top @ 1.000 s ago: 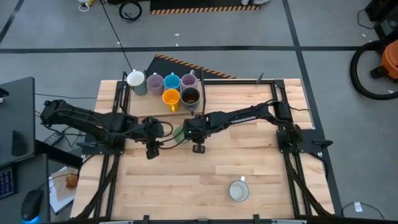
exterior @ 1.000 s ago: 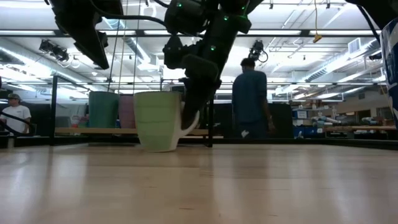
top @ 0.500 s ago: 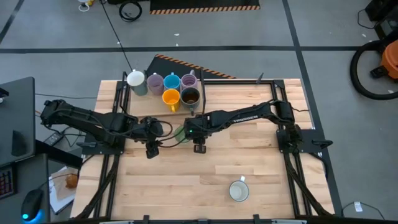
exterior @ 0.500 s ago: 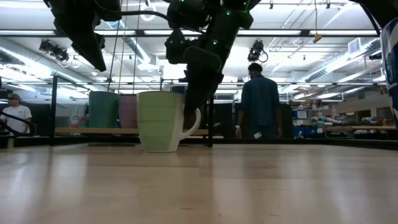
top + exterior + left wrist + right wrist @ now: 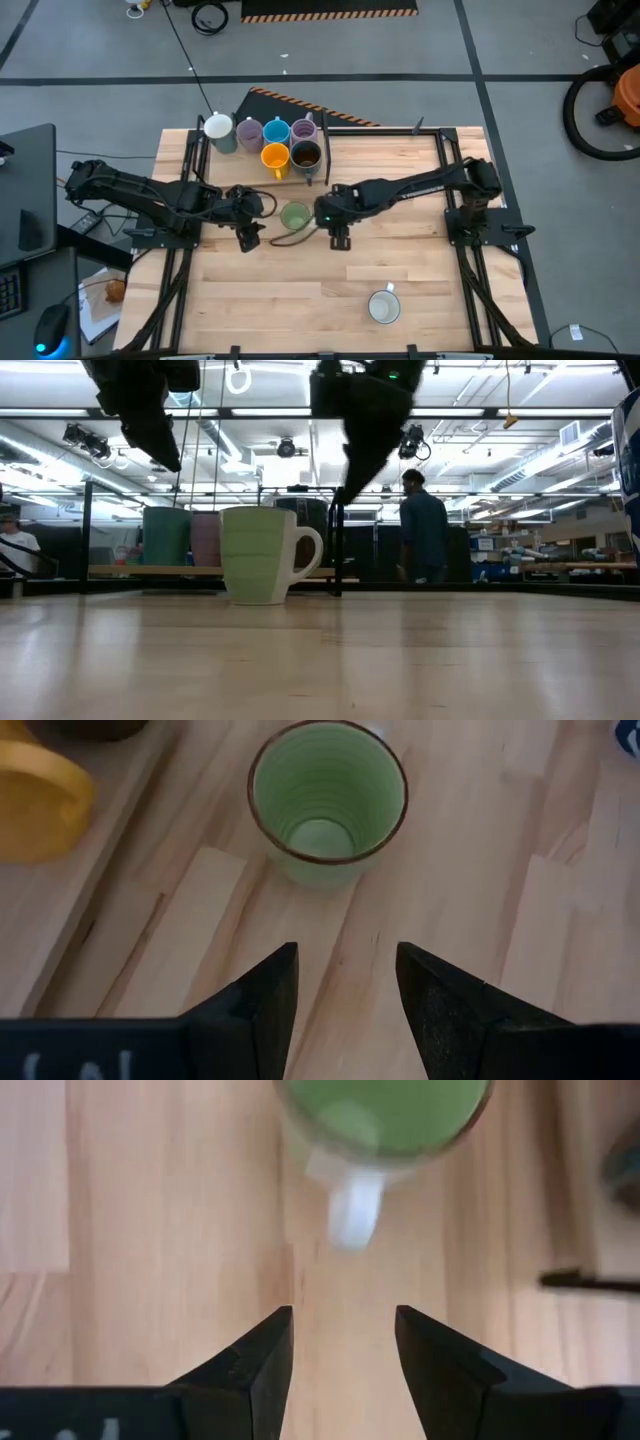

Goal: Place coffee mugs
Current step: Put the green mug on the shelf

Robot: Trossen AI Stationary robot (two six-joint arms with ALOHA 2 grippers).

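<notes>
The right gripper (image 5: 338,241) hung with its fingers apart and empty, just off the handle side of the green mug (image 5: 295,216), which stood upright on the table (image 5: 420,290). The left gripper (image 5: 251,236) waited open on the mug's other side (also clear). Best to lift away cleanly without clipping the handle, then fetch the white mug (image 5: 383,307), well apart from the green one.

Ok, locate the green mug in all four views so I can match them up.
High view: green mug at table centre, between the two end effectors.
Low view: green mug left of centre, standing upright, handle to the right.
Left wrist view: top centre, seen from above.
Right wrist view: top edge, handle toward the camera.
Shared landmark: the orange mug, in the high and left wrist views.
</notes>
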